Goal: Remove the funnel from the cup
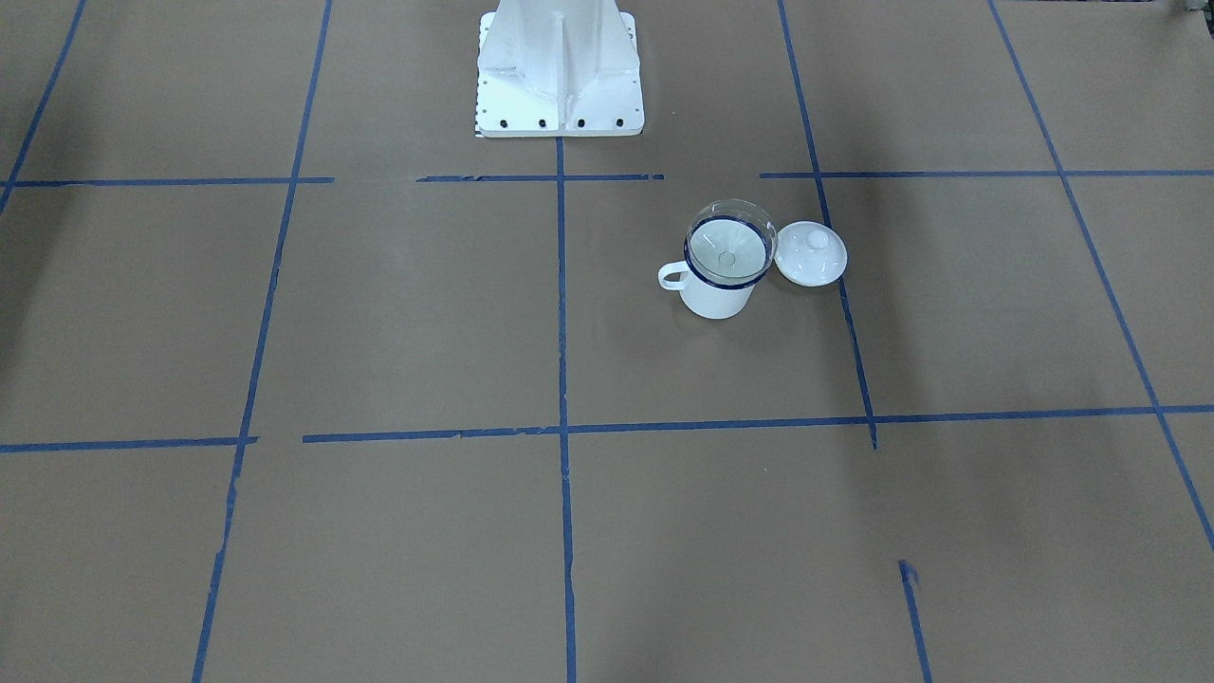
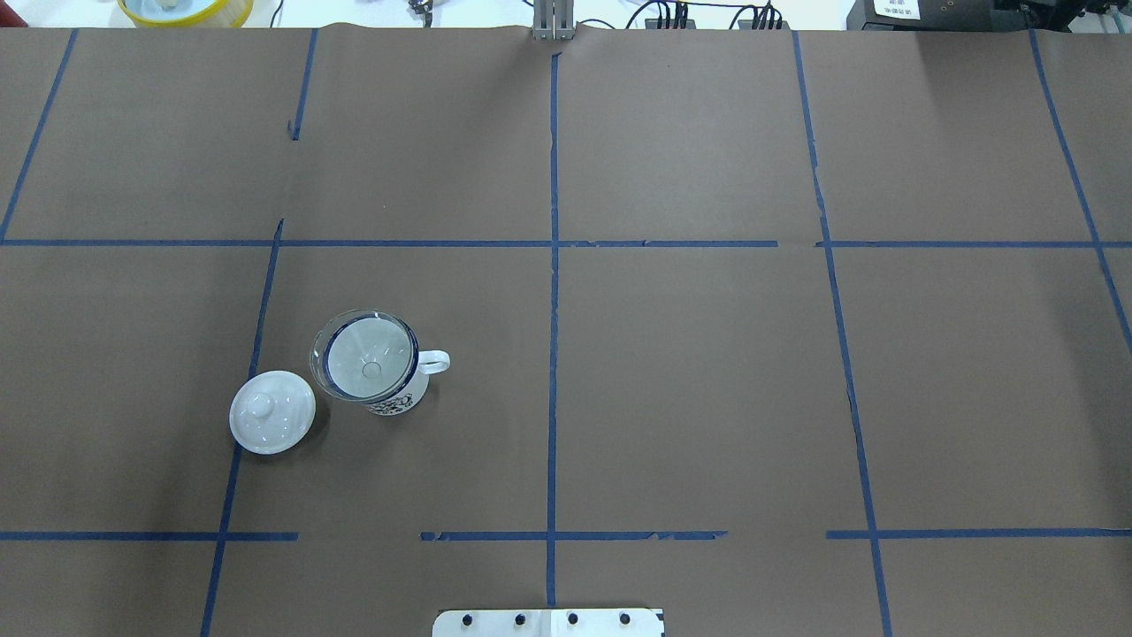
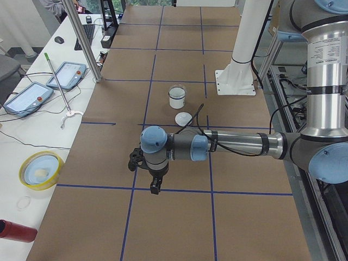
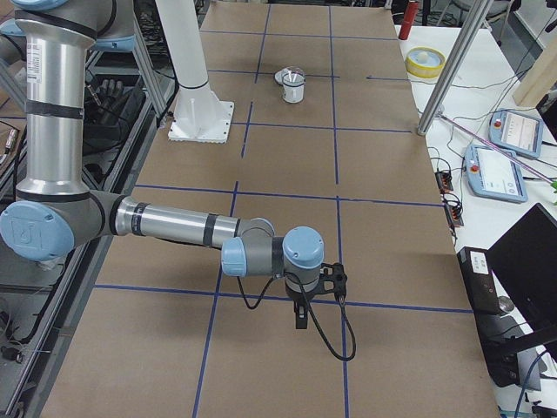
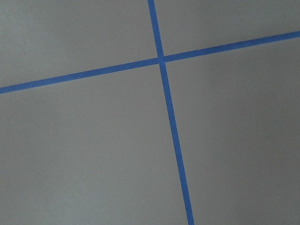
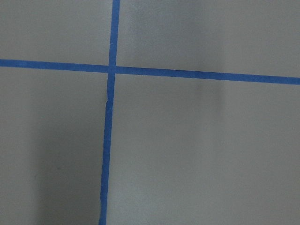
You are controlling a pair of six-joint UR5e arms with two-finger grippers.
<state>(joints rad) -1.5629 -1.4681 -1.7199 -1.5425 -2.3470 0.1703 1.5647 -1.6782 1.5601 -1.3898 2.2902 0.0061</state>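
Observation:
The white enamel cup point(image 1: 716, 296) with a dark blue rim stands upright on the brown paper table, also in the overhead view point(image 2: 395, 402). The clear funnel point(image 1: 728, 249) sits in its mouth, spout down point(image 2: 367, 354). Both show small in the side views, the cup point(image 3: 177, 100) point(image 4: 294, 91). My left gripper point(image 3: 154, 186) hangs over the table far from the cup; I cannot tell if it is open or shut. My right gripper point(image 4: 301, 315) hangs at the opposite end; I cannot tell its state. Both wrist views show only paper and blue tape.
A white knobbed lid point(image 1: 811, 253) point(image 2: 272, 412) lies right beside the cup. The robot's white base point(image 1: 560, 76) stands at the table edge. A yellow bowl point(image 3: 39, 169), a red bottle point(image 3: 16, 231), teach pendants point(image 3: 65, 75) and a metal pole point(image 3: 81, 41) are on the side bench.

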